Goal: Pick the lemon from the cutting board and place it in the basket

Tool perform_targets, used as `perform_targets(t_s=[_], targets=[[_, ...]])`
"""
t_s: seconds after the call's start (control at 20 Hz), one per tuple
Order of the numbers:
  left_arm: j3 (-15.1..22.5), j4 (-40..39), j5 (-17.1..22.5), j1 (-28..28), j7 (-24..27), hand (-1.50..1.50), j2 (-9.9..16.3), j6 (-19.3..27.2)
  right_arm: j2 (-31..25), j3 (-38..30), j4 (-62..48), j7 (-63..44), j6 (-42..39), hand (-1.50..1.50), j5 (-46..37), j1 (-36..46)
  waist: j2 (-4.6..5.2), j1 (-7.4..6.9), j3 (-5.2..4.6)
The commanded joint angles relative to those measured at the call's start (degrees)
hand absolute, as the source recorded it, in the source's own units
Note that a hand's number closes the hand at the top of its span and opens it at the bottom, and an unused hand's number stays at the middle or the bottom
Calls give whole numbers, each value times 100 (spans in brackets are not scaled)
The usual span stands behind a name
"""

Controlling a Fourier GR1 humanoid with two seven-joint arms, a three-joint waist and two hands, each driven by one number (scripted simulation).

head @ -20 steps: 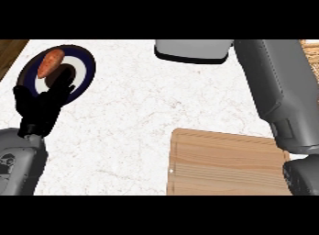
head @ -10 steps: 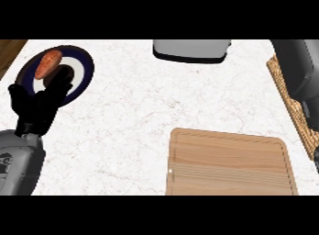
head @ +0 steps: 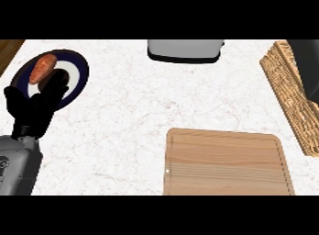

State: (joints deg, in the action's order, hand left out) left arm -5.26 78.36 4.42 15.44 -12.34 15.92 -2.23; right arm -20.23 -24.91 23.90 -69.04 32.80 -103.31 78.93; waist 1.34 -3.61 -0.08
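Hidden: right hand out of view, only its grey forearm [head: 318, 69] over the wicker basket [head: 294, 98] at right edge; lemon not visible | Count: one cutting board [head: 223, 163], bare; one plate [head: 71, 75]; one grey appliance [head: 186, 49], top cut off | Contents: plate holds one orange-red item [head: 42, 69] | Left hand [head: 32, 108]: resting lower left, fingers straight, holding nothing.

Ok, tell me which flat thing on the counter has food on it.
The dark blue plate at far left: an orange-red vegetable lies on it. The wooden cutting board is bare.
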Motion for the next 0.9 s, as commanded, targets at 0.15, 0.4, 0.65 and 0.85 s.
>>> perform_targets(t_s=[0.15,0.4,0.65,0.85], targets=[[-168,24,98,-23,-80,0,137,-76,-111,-294,-138,-833,496,150,-115,-406,-34,99,10],[4,292,50,-226,-118,0,-119,44,-87,-616,12,-579,1070,150,28,-787,-49,107,15],[-172,137,80,-144,-122,0,125,-67,-372,-671,392,-1099,1221,150,-513,-1078,-56,184,2],[-48,190,-10,-125,-265,0,19,18,-120,-1074,541,-899,1515,-150,-326,-1520,-80,223,14]])
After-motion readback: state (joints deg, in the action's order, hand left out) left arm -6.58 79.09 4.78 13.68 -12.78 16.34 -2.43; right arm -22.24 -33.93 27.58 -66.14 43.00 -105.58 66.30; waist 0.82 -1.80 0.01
